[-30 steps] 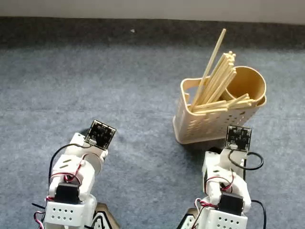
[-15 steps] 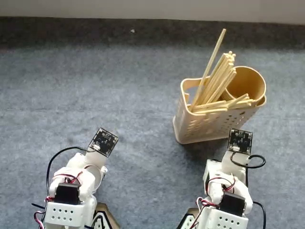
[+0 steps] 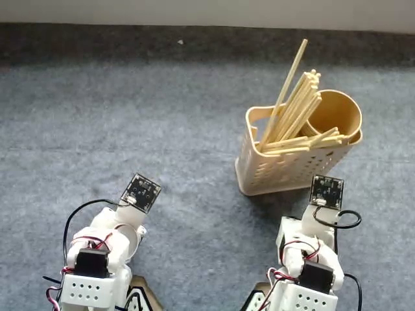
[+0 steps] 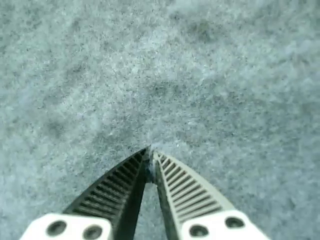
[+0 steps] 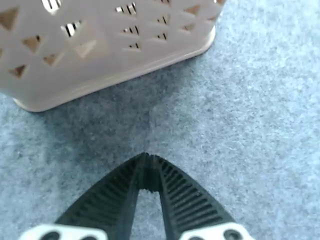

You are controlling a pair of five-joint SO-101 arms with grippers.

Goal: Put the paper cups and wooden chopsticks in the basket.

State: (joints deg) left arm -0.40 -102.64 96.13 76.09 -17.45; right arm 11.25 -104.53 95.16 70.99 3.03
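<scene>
Left fingers (image 4: 149, 153): pressed together, holding nothing, tips over bare grey counter (image 4: 210, 75).
Right fingers (image 5: 147, 159): pressed together, holding nothing.
Basket (image 3: 285, 170): beige, perforated, upright; near the right fingers' tips, not touching; well apart from the left fingers.
Wooden chopsticks (image 3: 295, 107): bundle standing slanted in the basket.
Paper cup (image 3: 337, 113): in the basket, beside the chopsticks.

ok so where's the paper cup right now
In the high view the cup stands in the right end of the basket, on the right half of the table, with the chopsticks leaning just to its left.
</scene>
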